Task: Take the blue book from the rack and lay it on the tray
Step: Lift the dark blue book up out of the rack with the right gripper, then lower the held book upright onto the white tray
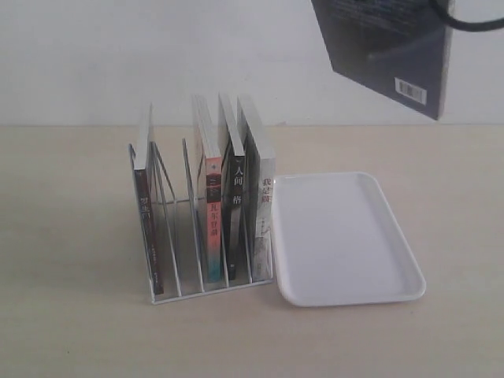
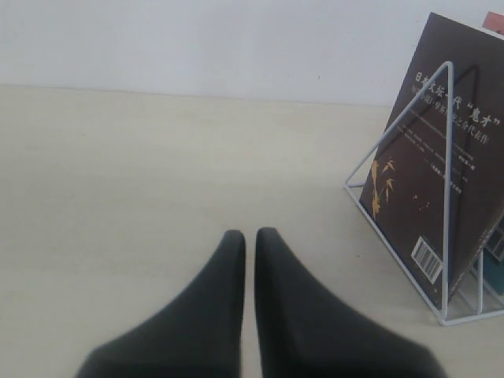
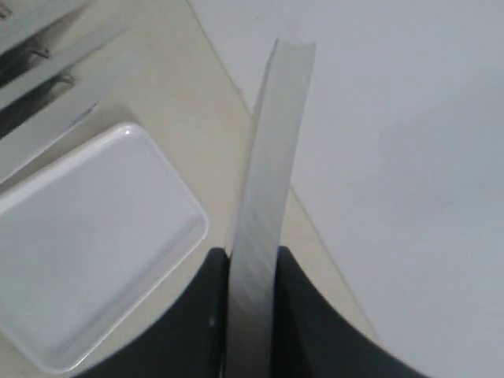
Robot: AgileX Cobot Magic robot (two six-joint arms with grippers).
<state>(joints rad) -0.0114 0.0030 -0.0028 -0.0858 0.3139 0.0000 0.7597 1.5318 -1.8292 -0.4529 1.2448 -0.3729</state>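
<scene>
The blue book hangs tilted in the air at the upper right of the exterior view, above the far end of the tray, its dark back cover and barcode facing the camera. In the right wrist view my right gripper is shut on the book's page edge, with the white tray below and to one side. The wire rack stands left of the tray. My left gripper is shut on nothing, low over bare table beside the rack.
Several books stay upright in the rack: a dark one in the left slot, a red-and-teal-spined one, a black-spined one and a pale-spined one next to the tray. A white wall stands behind the table.
</scene>
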